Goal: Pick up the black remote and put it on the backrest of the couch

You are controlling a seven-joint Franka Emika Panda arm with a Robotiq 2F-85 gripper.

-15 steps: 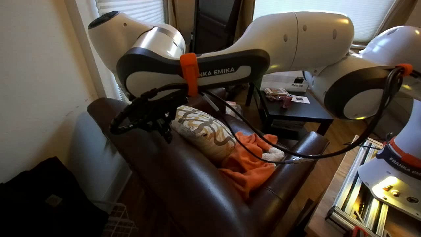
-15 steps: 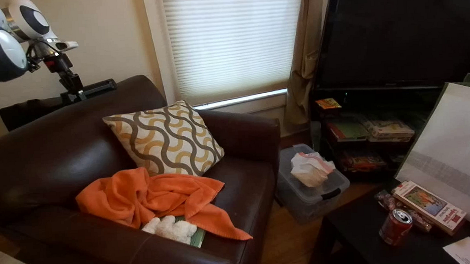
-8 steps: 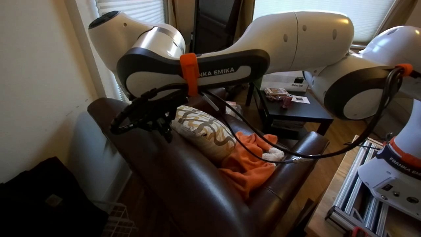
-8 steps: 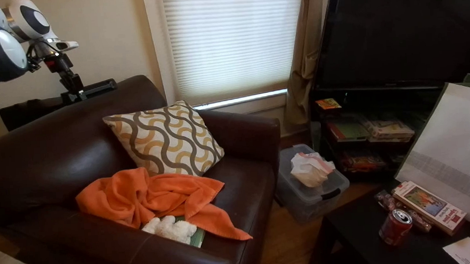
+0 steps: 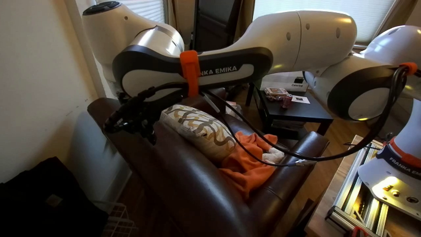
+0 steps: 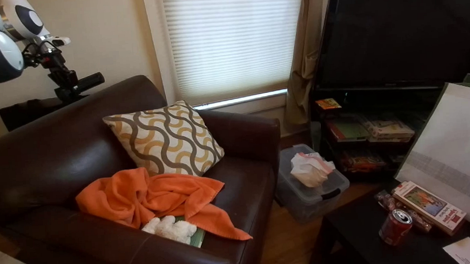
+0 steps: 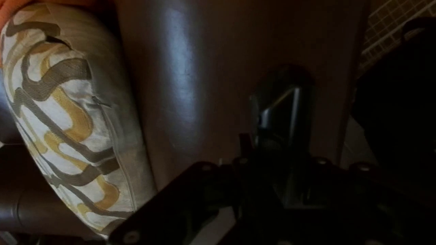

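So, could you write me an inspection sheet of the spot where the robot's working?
Surface: couch backrest, glossy brown leather.
Job's things: black remote, held over the backrest; whether it touches the leather is unclear.
Clutter: patterned cushion, orange blanket and white fluffy thing on the couch.
Gripper: the gripper is closed on the remote.
Cables: black cables loop below the arm.
Surroundings: television, window blind, dark table with red can.

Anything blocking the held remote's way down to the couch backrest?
Nothing visible. The gripper holds the black remote over the backrest in the wrist view; the patterned cushion sits off to one side, not between them.
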